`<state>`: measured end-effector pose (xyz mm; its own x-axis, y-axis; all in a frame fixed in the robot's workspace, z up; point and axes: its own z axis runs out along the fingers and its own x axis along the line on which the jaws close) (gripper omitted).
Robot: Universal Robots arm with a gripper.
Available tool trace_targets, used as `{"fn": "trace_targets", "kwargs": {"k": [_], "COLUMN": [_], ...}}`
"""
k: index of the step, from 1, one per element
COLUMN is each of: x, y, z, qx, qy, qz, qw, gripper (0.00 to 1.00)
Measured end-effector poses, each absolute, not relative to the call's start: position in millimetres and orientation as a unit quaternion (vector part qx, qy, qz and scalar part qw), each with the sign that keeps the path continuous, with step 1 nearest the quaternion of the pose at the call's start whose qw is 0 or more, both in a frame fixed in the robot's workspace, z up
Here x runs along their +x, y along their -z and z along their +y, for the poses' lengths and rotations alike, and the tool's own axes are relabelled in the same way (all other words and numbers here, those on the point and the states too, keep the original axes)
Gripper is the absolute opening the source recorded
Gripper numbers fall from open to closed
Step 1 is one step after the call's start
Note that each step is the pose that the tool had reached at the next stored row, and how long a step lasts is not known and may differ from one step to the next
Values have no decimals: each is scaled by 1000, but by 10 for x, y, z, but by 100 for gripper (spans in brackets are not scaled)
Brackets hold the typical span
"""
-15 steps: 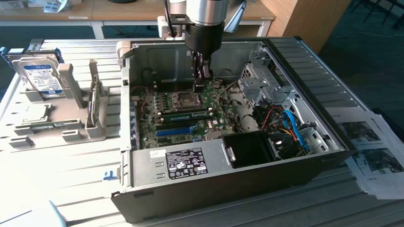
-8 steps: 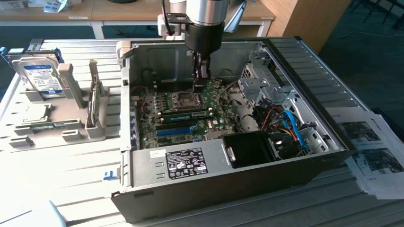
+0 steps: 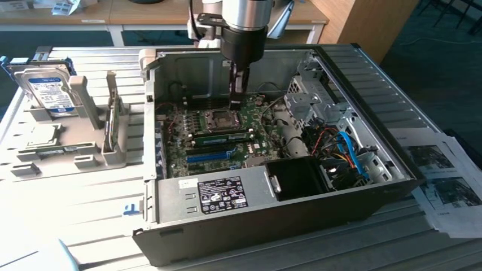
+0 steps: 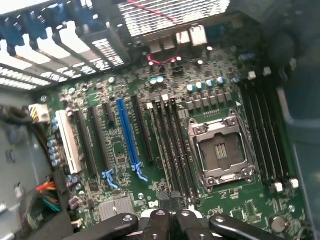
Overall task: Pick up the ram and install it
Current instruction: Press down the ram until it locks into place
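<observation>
The ram [image 3: 220, 136] is a thin green stick with dark chips. It lies lengthwise in a memory slot on the motherboard [image 3: 256, 113], just in front of the empty processor socket [image 3: 223, 117]. My gripper [image 3: 236, 105] hangs upright inside the open computer case [image 3: 249, 209], above the far edge of that socket and clear of the ram. Its fingers are shut together with nothing visible between them. In the wrist view the gripper [image 4: 169, 200] sits over the dark memory slots [image 4: 172, 150] beside the socket [image 4: 220, 150]; I cannot pick out the ram among them there.
A bright-blue slot [image 3: 209, 155] runs in front of the ram. A black fan shroud [image 3: 301, 176] and cables [image 3: 346, 149] fill the case toward the exterior view's right. Outside it, a grey holder [image 3: 83, 149] carries a hard drive [image 3: 49, 93] and a silver processor chip [image 3: 42, 135]. Papers [image 3: 444, 180] lie beside the case.
</observation>
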<state>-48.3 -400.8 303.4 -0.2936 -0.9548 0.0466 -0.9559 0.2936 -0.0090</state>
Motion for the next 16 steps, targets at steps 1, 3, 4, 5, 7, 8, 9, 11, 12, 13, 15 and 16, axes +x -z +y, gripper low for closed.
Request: {"fn": "trace_targets", "kwargs": {"k": [1, 3, 4, 5, 7, 8, 9, 11, 12, 13, 15, 16], "x": [-483, -483, -483, -483, -483, -483, -483, -483, -483, -483, -483, -483], "y": [-3034, -3034, -3034, -3034, -3034, -3034, -3034, -3034, -3034, -3034, -3034, -3033], "z": [-4008, -4008, -4008, -4008, -4008, -4008, -4008, -4008, -4008, -4008, -4008, -4007], "qx": [587, 573, 566, 559, 546, 539, 531, 516, 508, 500, 484, 476], "qy": [-17, -17, -17, -17, -17, -16, -16, -16, -16, -16, -15, -15], "qz": [-809, -819, -824, -829, -837, -842, -847, -856, -861, -866, -875, -879], "qw": [16, 17, 17, 17, 17, 17, 17, 18, 18, 18, 18, 18], "gripper": [10, 10, 10, 10, 10, 10, 10, 10, 10, 10, 10, 10]}}
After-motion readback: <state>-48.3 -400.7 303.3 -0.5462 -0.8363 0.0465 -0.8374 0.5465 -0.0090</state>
